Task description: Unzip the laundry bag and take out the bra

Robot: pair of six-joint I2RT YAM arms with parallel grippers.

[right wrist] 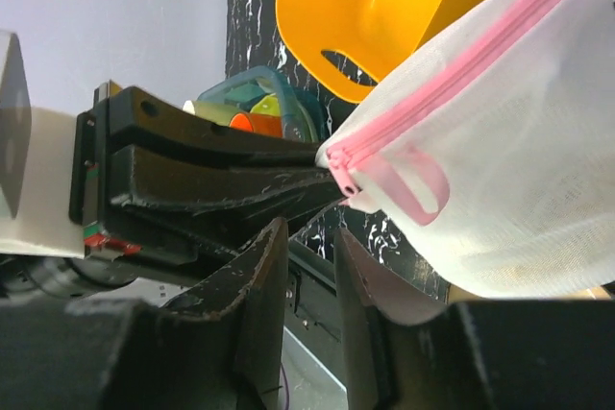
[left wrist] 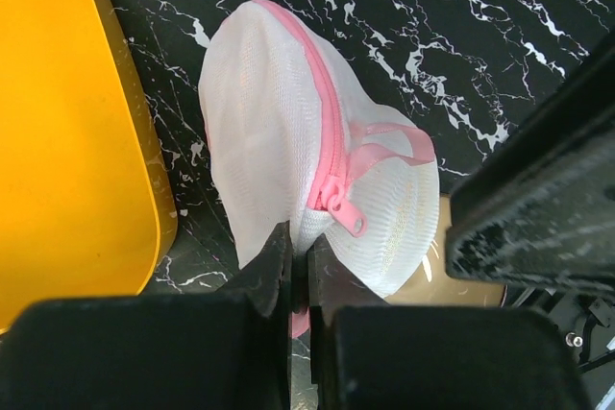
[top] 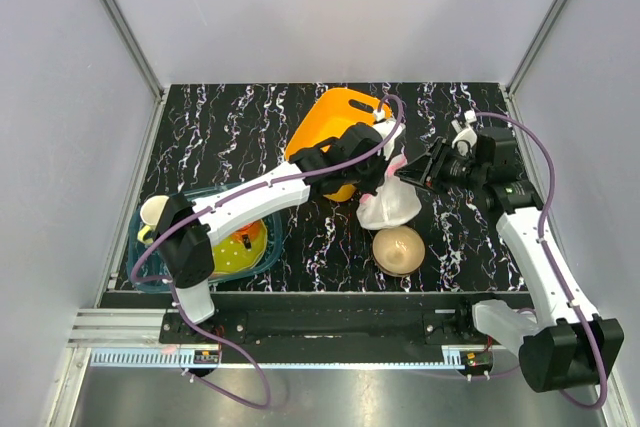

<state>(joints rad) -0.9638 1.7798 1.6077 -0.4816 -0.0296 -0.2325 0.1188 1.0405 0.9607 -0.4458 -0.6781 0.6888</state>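
Observation:
The white mesh laundry bag with pink zipper trim hangs lifted above the table's middle. My left gripper is shut on the bag's edge just beside the pink zipper pull; the jaws pinch mesh and pink trim. The zipper looks closed along its length. My right gripper is just right of the bag, jaws a little apart and empty; in its wrist view its tips sit just below the zipper pull and the pink loop. The bra is hidden.
An orange plastic basket lies behind the bag and also shows in the left wrist view. A tan dome-shaped bowl sits on the table just in front of the bag. A teal bin with yellow items stands at the left.

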